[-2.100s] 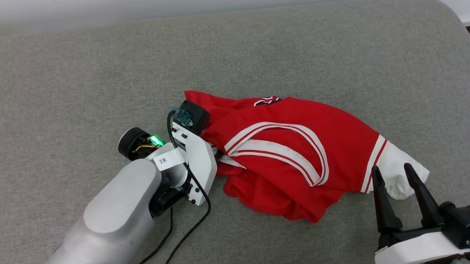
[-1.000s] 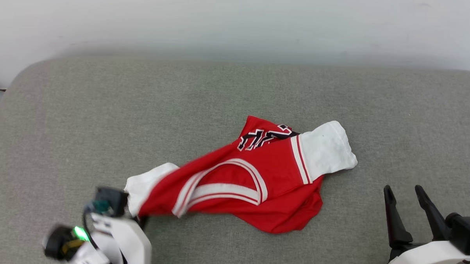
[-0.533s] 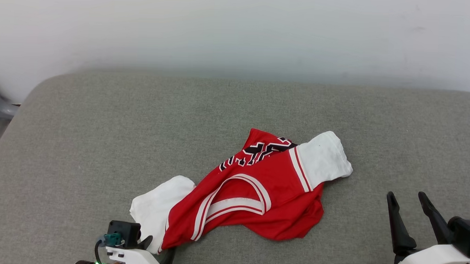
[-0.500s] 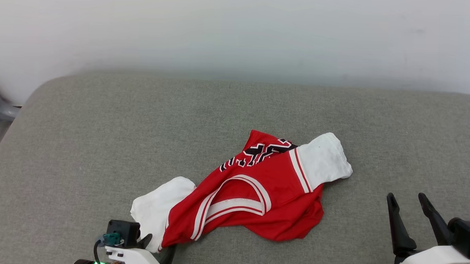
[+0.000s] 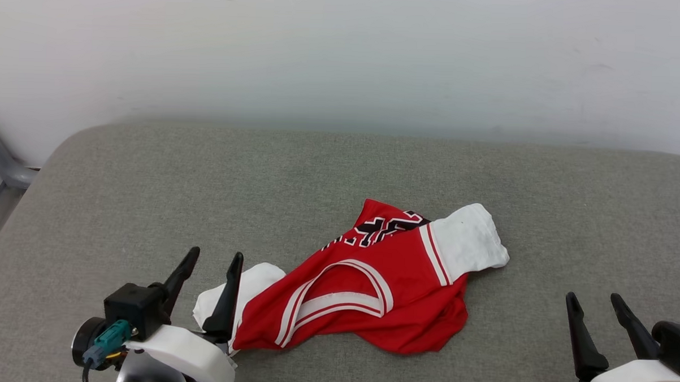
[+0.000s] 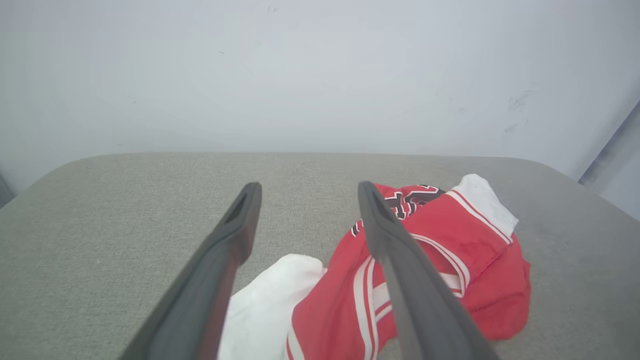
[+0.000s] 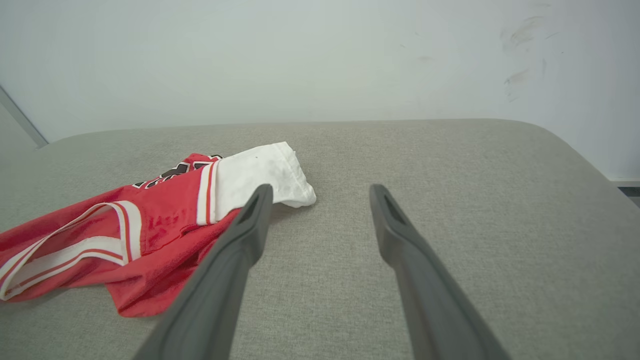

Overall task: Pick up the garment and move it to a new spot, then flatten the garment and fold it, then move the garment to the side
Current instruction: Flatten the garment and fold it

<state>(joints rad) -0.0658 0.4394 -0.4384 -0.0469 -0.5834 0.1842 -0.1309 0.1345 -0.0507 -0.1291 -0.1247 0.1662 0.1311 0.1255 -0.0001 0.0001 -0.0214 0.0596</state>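
A pale wall (image 5: pixel 345 55) rises behind the garment. Under the garment lies a grey, fabric-covered desk (image 5: pixel 147 195) with rounded corners. The garment (image 5: pixel 382 271) is a red jersey lying crumpled near the desk's middle. One white sleeve points to its far right and the other is bunched at its near-left end. Its striped neck trim faces up, and part of the black, white-edged print shows at its far edge.

The left claw (image 5: pixel 215 253) is at the garment's near-left end, its fingers spread wide and grasping nothing. In the left wrist view the white sleeve lies in the gap below the left claw (image 6: pixel 308 186), with the red body (image 6: pixel 450 235) past its right finger. That finger is clear of the cloth.

The right claw (image 5: pixel 593 296) is well apart to the garment's right. It too is spread wide with nothing between its fingers.
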